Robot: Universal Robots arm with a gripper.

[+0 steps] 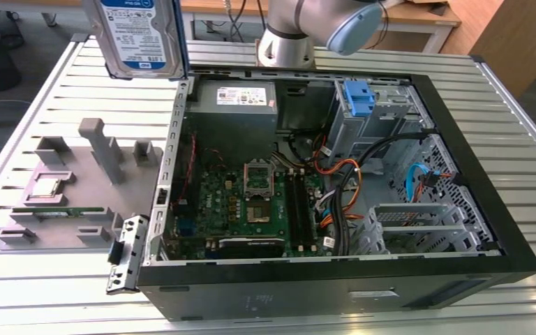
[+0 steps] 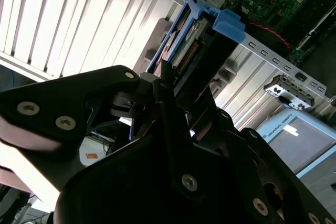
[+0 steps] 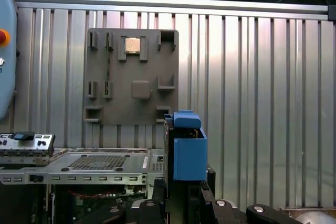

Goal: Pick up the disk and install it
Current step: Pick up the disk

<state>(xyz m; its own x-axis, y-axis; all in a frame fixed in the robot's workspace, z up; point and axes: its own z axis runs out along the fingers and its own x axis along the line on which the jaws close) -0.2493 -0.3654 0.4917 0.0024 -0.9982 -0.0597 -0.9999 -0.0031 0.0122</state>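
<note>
The gripper (image 2: pixel 168 85) is clamped on the disk (image 1: pixel 137 35), which hangs upright, label outward, above the slatted table (image 1: pixel 54 80) at eleven o'clock from the open computer case (image 1: pixel 296 296) in the exterior view — high enough, seemingly, to clear its wall

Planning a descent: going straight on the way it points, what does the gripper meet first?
Probably the grey parts tray beside the computer case, reached first by the disk the gripper holds; depth is unclear, so the case's rim is possible.
</note>
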